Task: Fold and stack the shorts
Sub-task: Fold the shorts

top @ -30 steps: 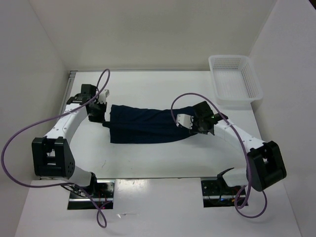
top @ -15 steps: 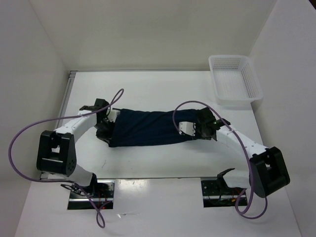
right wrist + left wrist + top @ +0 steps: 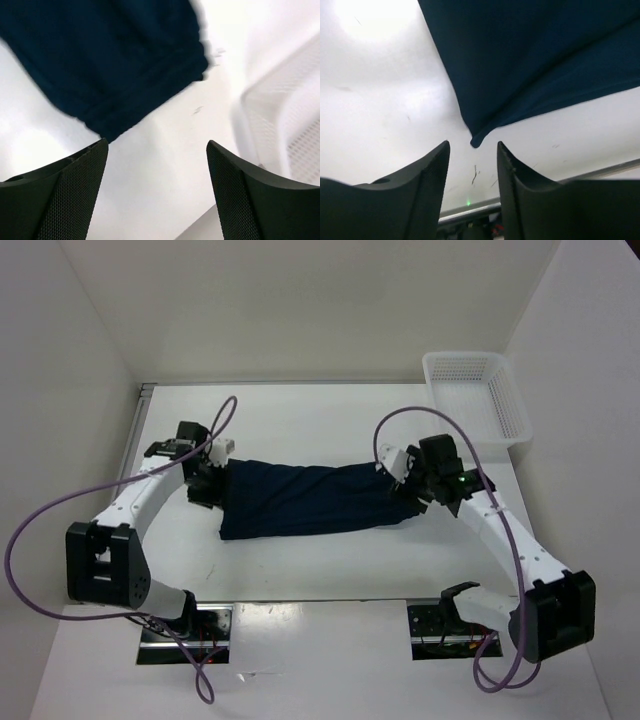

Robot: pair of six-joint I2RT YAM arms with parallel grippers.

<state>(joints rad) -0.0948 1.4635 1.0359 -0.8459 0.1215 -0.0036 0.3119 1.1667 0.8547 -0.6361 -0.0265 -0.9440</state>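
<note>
Centrally, shorts [image 3: 305, 500] are laid on bench [image 3: 300, 420]; left end effector [image 3: 472, 144] and right end effector [image 3: 157, 142] are held spread at either end.

Readable markings: none.
Across the 3 views I find no text, label, brand, number or sign that I can read: the shorts [image 3: 300, 502] are plain fabric, the white mesh basket [image 3: 478, 436] and the table [image 3: 300, 420] show no lettering, and my left fingers [image 3: 420, 190] and right fingers [image 3: 65, 200] carry no marking at this resolution.
</note>
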